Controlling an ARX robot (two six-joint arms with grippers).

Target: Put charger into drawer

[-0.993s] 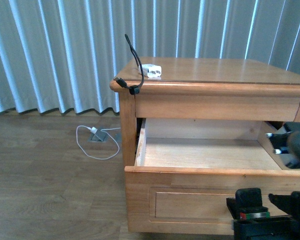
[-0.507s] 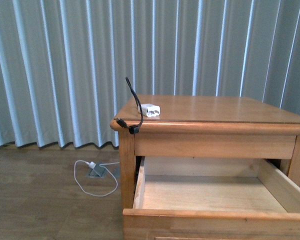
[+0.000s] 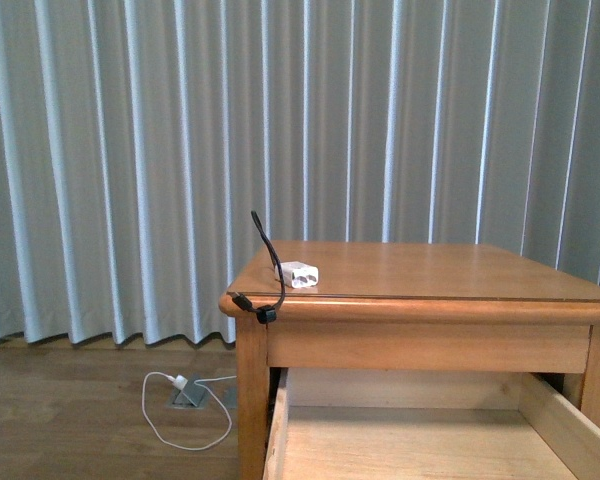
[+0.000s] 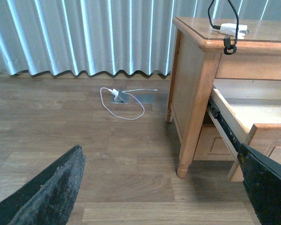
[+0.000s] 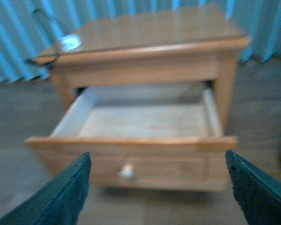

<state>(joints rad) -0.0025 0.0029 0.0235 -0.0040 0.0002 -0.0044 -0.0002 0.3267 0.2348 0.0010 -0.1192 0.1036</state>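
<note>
Just left of the cabinet, a thin white cable with a white plug (image 3: 185,405) lies looped on the brown wood-look floor (image 3: 70,420) beside a small grey floor socket (image 3: 191,397), below the pale pleated curtain (image 3: 110,170). Your left gripper (image 4: 160,154) is released. Its wrist view shows only two dark fingers (image 4: 56,187) at the frame's lower corners, spread wide with bare floor between them. The charger, a small white boxy plug adapter (image 3: 300,274), sits on the honey-coloured wooden cabinet top (image 3: 430,270) near its front left corner. Its thin black cable (image 3: 272,250) arches up, then drops over the front edge, and the black connector (image 3: 242,300) hangs just off that corner. From the adapter, bare wood runs to the right edge. Below, the wide wooden drawer with a pale interior (image 3: 420,450) stands pulled out, but the front view cuts off its front panel and right side. The right wrist view is blurred, and you can just make out the small pale knob (image 5: 127,172) on the panel. Your right gripper (image 5: 158,157) is likewise released, its fingers wide apart and holding nothing.
</note>
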